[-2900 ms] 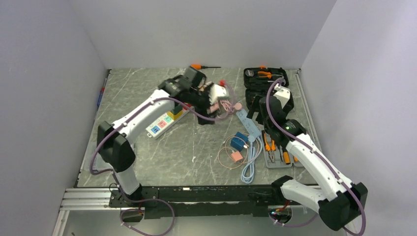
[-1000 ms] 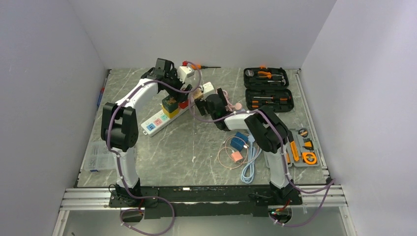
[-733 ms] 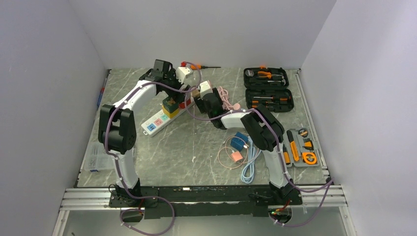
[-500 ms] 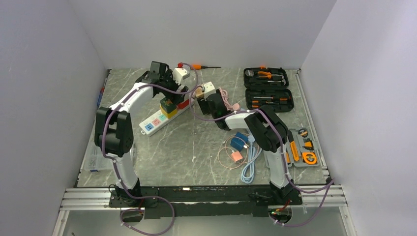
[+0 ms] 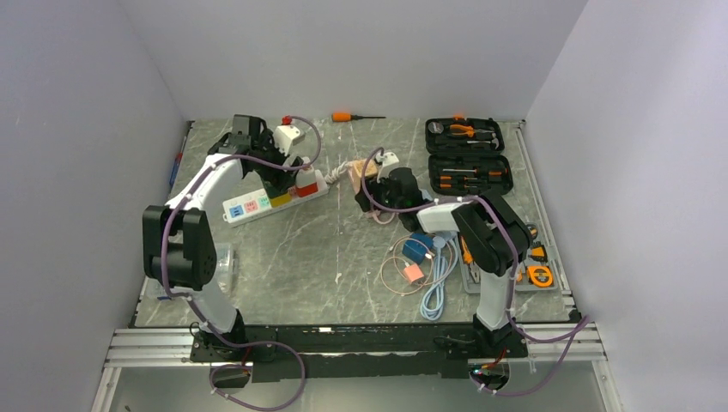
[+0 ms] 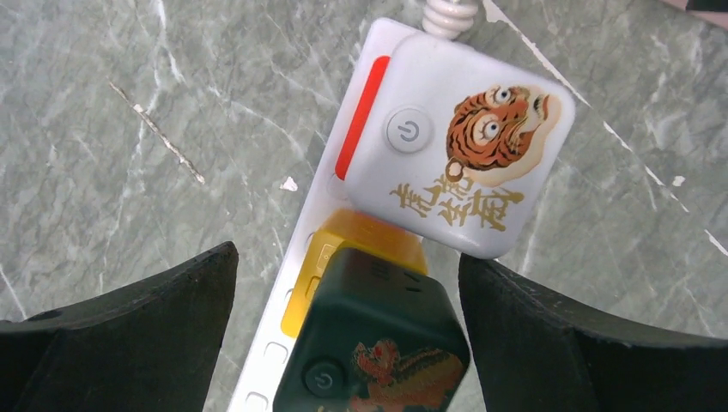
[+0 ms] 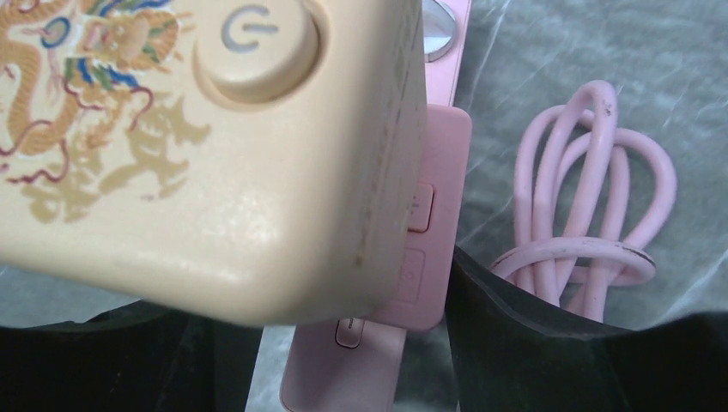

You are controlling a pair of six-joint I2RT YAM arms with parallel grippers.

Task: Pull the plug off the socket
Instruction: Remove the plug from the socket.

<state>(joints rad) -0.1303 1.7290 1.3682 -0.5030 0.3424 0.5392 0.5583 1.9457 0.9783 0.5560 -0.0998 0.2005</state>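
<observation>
The right gripper (image 7: pixel 318 296) is closed part-way on the pink power strip under the cream cube plug (image 7: pixel 197 146), a glossy, round-cornered block with a dragon print and a round power button. Just beneath it lies the pink power strip (image 7: pixel 429 215); whether the pins sit in it is hidden. A looped pink cable (image 7: pixel 592 197) lies beside. The left gripper (image 6: pixel 348 257) gapes wide above the white power strip (image 5: pixel 245 206), which carries a white tiger cube (image 6: pixel 464 137) and a dark green cube (image 6: pixel 378 343), on the grey marbled table (image 6: pixel 129 103).
</observation>
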